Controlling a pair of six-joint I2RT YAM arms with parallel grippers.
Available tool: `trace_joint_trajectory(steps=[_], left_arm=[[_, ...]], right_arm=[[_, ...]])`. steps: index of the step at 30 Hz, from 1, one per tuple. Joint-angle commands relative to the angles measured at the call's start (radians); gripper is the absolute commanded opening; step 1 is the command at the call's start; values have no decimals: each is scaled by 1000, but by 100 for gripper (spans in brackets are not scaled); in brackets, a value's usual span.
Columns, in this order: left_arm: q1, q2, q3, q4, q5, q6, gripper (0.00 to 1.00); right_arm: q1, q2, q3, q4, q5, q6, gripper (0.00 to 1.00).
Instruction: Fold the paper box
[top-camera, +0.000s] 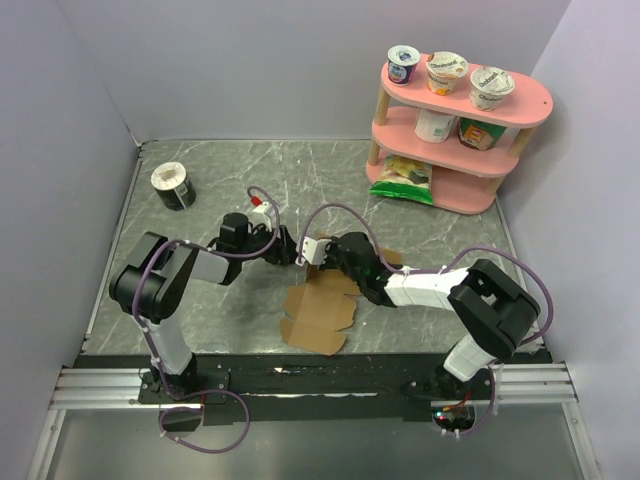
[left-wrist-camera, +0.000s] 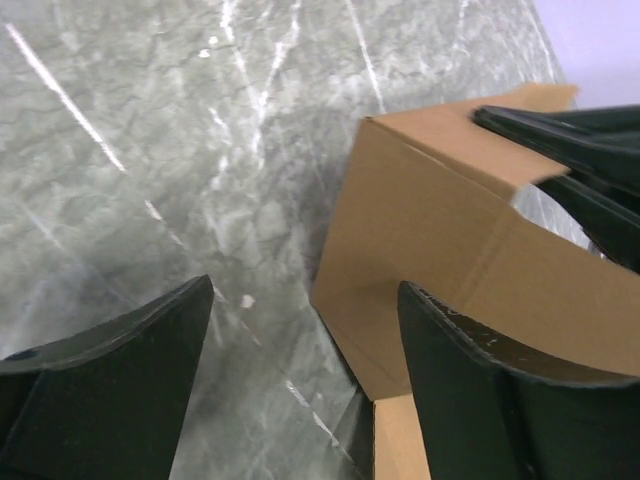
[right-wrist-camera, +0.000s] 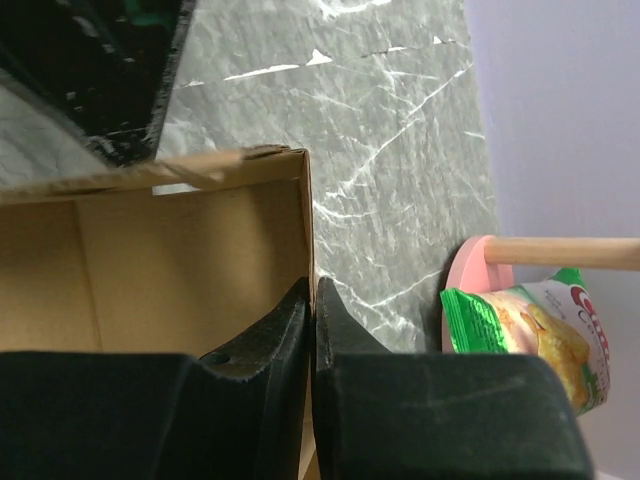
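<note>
The paper box (top-camera: 318, 312) is plain brown cardboard, partly folded, lying near the table's front middle with one wall raised at its far edge. My right gripper (top-camera: 320, 260) is shut on the top edge of that raised wall; in the right wrist view the fingers (right-wrist-camera: 312, 300) pinch the cardboard (right-wrist-camera: 180, 270) between them. My left gripper (top-camera: 295, 248) is open just left of the raised wall. In the left wrist view (left-wrist-camera: 305, 305) its fingers straddle the box's corner (left-wrist-camera: 430, 230), and the right one overlaps the cardboard. The right gripper's fingers (left-wrist-camera: 560, 130) show on the wall's top edge.
A round black-and-white tub (top-camera: 173, 185) stands at the far left. A pink three-tier shelf (top-camera: 520, 95) with yogurt cups stands at the far right, with a green chips bag (top-camera: 403, 178) at its foot, also in the right wrist view (right-wrist-camera: 530, 330). Walls enclose the table.
</note>
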Motion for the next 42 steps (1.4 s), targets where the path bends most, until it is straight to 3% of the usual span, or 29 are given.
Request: trace_joint_trajectory(steps=[1,9,13,25,29,37,42], left_arm=[[-29,-55,-35,166,56,-1,83],[-29,-55,-58,180,13,-29,81],[-29,-64,-90,253,60,-47,84],[0,-179,-99,166,-15,-51,88],[2,-154,-59,120,-27,-3,88],[42,-101,-70,149,-78,-31,86],[57,-110,-99,152,-61,9,87]], right_arm=[[14,-7,-17,32,-2,16,12],[42,-32,-100,204,75,-28,12],[62,-34,-127,290,118,-50,12],[80,-83,-130,416,170,-159,13],[89,-32,-127,485,181,-220,13],[127,196,-126,834,294,-372,13],[146,204,-124,813,293,-329,12]])
